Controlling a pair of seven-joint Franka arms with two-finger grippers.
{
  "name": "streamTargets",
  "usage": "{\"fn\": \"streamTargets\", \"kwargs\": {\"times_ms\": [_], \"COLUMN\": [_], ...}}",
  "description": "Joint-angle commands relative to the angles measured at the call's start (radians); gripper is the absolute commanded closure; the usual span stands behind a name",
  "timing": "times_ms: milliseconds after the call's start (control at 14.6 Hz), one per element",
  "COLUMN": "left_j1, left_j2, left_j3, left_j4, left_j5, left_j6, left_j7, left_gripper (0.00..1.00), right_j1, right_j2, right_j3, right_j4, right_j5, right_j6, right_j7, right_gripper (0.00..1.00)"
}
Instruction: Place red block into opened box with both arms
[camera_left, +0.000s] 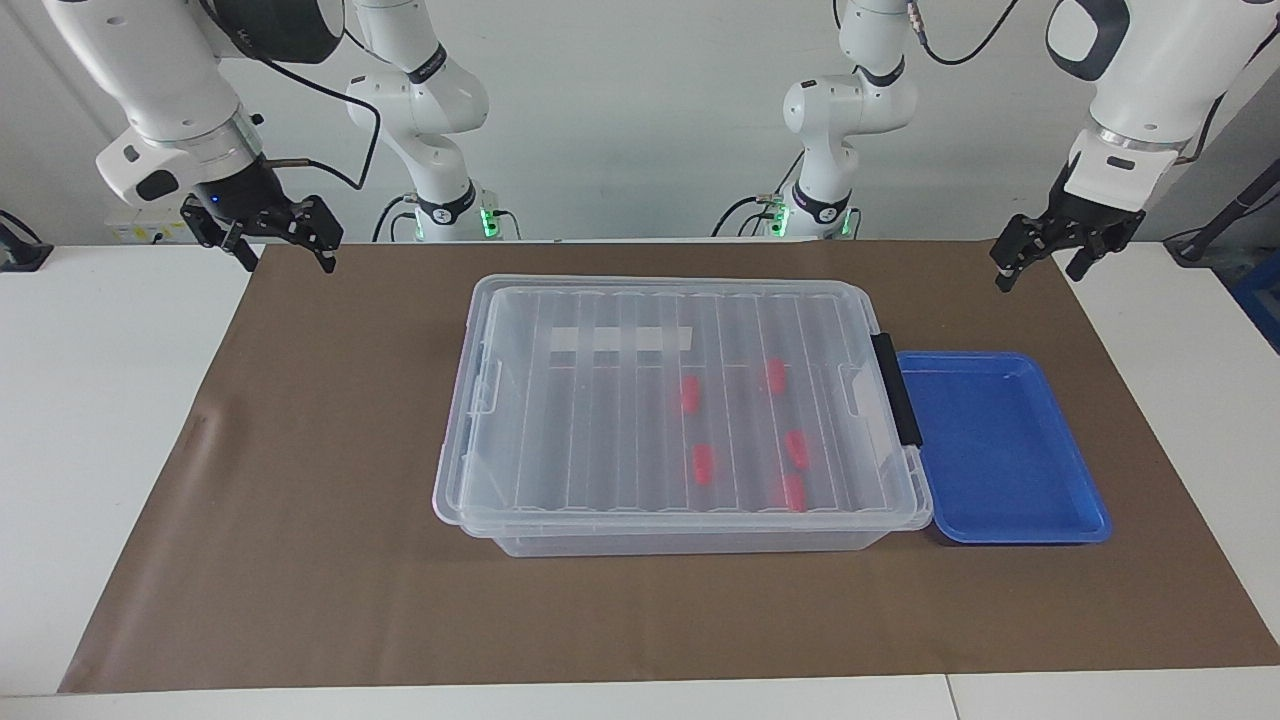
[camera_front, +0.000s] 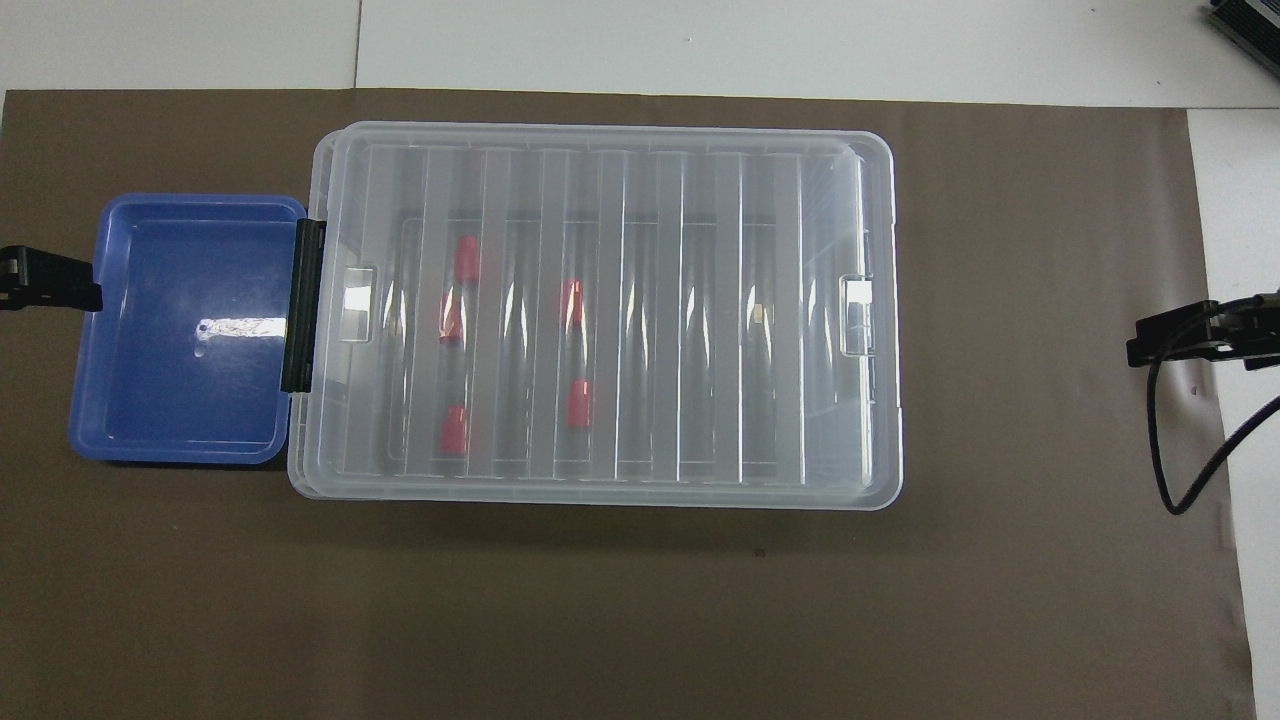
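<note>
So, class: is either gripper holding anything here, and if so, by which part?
Nothing is held: the left gripper and right gripper both hang open and empty.

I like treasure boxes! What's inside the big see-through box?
Five red blocks lie on the floor of the box, toward the blue tray's end. The ribbed lid is on and blurs them, so their exact shapes stay unclear.

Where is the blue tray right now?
The blue tray sits on the brown mat, touching the box at its black-handled end, toward the left arm's end of the table; it looks empty.
</note>
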Motion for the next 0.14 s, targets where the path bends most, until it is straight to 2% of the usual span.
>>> {"fn": "streamTargets", "kwargs": {"times_ms": [0,68], "left_j1": [0.015,0.015], "left_j2": [-0.034,-0.034], "left_j3": [-0.007,-0.007], "left_j4": [-0.045,-0.045], "left_j5": [-0.005,-0.005], "left_j6": [0.027,0.027], "left_j7": [0.0,0.002], "left_gripper": [0.0,0.0], "right_j1": [-0.001,0.001], "right_j2": [-0.002,-0.004], "right_j3": [0.01,0.01], "right_j4": [0.004,0.004], "right_j5": [-0.005,-0.005], "right_j6": [0.003,0.003], "right_j7": [0.025,0.023], "right_gripper": [0.0,0.0]}}
